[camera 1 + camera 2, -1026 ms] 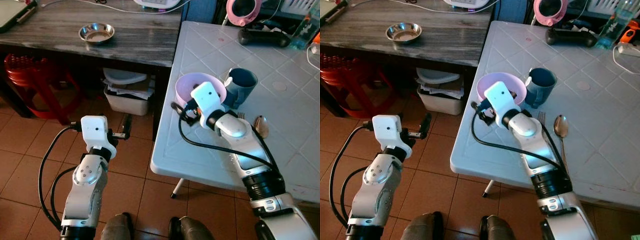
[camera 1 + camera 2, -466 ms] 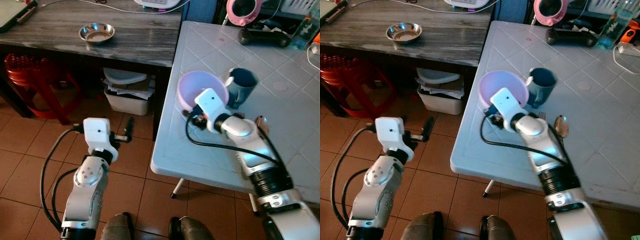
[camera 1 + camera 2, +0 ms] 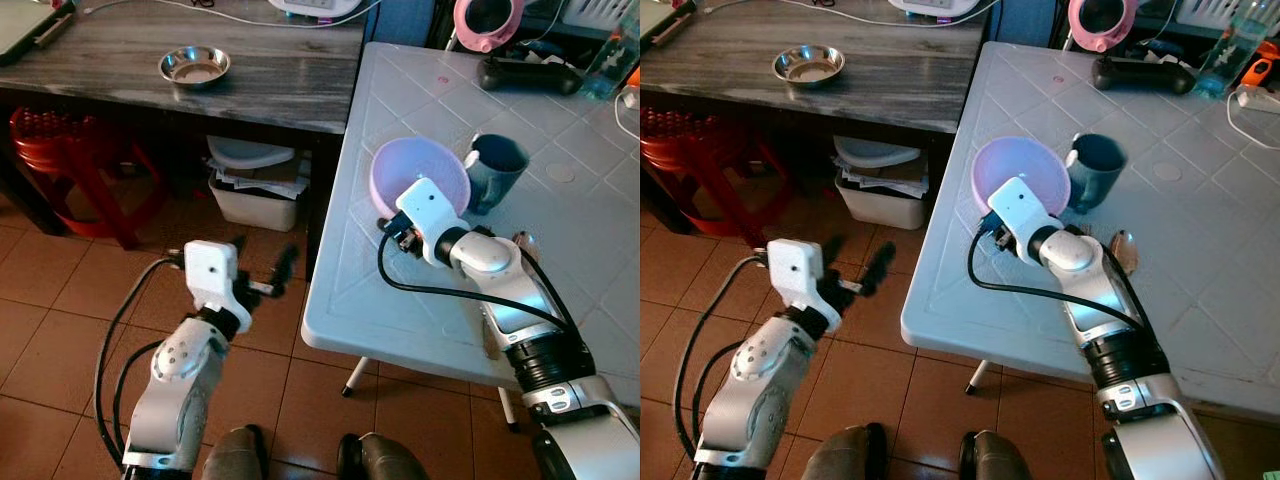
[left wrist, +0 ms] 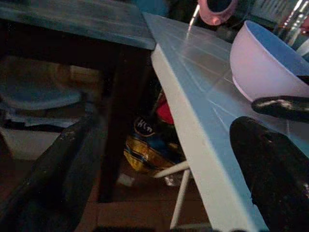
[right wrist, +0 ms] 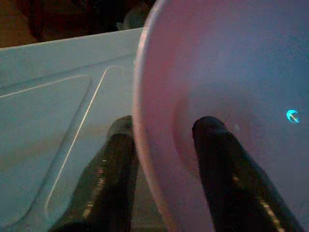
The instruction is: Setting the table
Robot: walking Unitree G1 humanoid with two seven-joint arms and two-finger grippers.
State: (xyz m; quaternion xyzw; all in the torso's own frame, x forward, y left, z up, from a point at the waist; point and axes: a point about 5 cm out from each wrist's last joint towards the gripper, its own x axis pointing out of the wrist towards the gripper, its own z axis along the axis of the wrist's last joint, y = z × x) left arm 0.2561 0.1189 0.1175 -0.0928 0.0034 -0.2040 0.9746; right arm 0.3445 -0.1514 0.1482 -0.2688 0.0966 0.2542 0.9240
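Bowl [image 3: 420,176] sits on the white bench [image 3: 400,310], near its left edge, and your right tool [image 5: 161,145] already straddles its near rim: in the right wrist view one finger [image 5: 108,169] lies outside the wall and the other [image 5: 227,164] inside, not yet closed on the rim between them. So the bowl lies straight ahead of that tool, away from you, and any move of it runs through the right arm. Just beyond the bowl, to its right, stands the blue mug [image 3: 496,168], close enough to touch or nearly so; a spoon [image 3: 1123,252] lies on the bench at the far side of your right forearm. I judge a push forward or rightward risks knocking the mug. Your left tool [image 3: 262,270] hangs over the floor beside the bench, fingers spread wide, holding nothing
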